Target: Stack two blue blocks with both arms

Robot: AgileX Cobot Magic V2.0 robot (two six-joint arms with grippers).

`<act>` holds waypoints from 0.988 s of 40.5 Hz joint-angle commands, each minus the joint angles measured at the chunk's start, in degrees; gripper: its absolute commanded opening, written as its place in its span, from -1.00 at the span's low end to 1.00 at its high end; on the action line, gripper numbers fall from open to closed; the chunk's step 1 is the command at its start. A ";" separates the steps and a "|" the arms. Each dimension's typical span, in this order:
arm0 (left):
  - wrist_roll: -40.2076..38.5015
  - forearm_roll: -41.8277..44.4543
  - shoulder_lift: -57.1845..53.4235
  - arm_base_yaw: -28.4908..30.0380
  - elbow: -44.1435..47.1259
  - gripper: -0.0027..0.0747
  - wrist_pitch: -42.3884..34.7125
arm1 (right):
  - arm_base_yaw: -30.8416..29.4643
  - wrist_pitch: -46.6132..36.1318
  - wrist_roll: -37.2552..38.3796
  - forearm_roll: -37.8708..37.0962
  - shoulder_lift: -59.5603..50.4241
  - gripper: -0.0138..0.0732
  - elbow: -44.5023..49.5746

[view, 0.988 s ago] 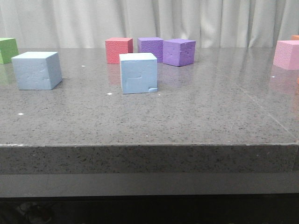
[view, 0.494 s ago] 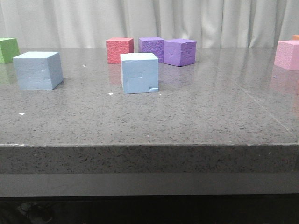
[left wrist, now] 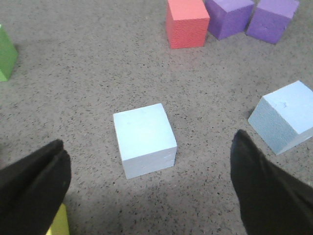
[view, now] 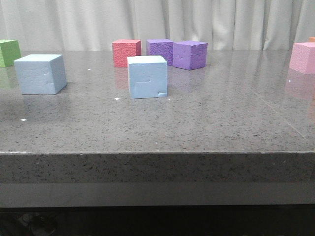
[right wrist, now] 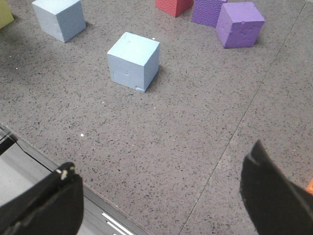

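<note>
- Blue foam is what matters here. From the front view, the plain blue block (view: 40,74) sits toward the left on the grey speckled tabletop (view: 197,123), and the grooved blue block (view: 147,76) with the chipped corner sits near the middle, well apart from it. Nothing is stacked yet, and neither arm shows in this view.
- Just behind the grooved one are the red cube (view: 126,52) and two purple cubes (view: 178,53), so I'd avoid reaching in from behind.
- Left wrist view: the left gripper (left wrist: 149,183) has its jaws spread wide and empty, hanging over the plain blue block (left wrist: 144,139), which lies roughly between the fingers. My guess is the move is straight down, jaws squared to two flat faces, then a gentle squeeze since foam squashes.
- Right wrist view: the right gripper (right wrist: 161,196) is also wide open with nothing in it, back near the tabletop edge. The grooved blue block (right wrist: 133,60) is well ahead of it.
- I'd pick up one block and land it flat, edges lined up, so it doesn't tip.
</note>
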 commanded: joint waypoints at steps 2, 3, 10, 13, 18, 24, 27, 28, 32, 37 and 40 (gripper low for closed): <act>-6.36 6.64 5.14 -2.63 -6.55 0.74 -0.59 | -0.39 -4.22 -0.50 -0.31 -0.33 0.82 -1.36; -8.89 8.13 6.67 -3.00 -7.77 0.74 0.09 | -0.39 -4.22 -0.50 -0.31 -0.33 0.82 -1.36; -22.91 18.69 15.37 -5.26 -14.97 0.73 6.62 | -0.39 -4.22 -0.50 -0.31 -0.33 0.82 -1.36; -25.08 19.13 18.76 -5.36 -17.53 0.73 7.86 | -0.39 -4.15 -0.50 -0.31 -0.33 0.82 -1.36; -28.23 20.14 23.34 -5.36 -20.90 0.73 9.35 | -0.39 -4.04 -0.50 -0.31 -0.33 0.82 -1.36; -31.59 21.79 27.44 -5.24 -22.95 0.73 9.35 | -0.39 -4.04 -0.50 -0.31 -0.33 0.82 -1.36; -32.94 21.79 29.41 -5.24 -23.67 0.73 9.31 | -0.39 -3.98 -0.50 -0.31 -0.33 0.82 -1.36; -33.05 21.79 29.97 -5.24 -23.82 0.73 9.04 | -0.39 -3.98 -0.50 -0.31 -0.33 0.82 -1.36; -33.05 21.29 31.71 -5.24 -23.82 0.73 9.03 | -0.39 -3.98 -0.50 -0.31 -0.33 0.82 -1.36; -33.05 20.25 33.26 -5.24 -23.82 0.71 9.46 | -0.39 -3.92 -0.50 -0.31 -0.33 0.82 -1.36; -33.05 19.20 33.63 -5.24 -23.82 0.62 9.46 | -0.39 -3.92 -0.50 -0.31 -0.33 0.82 -1.36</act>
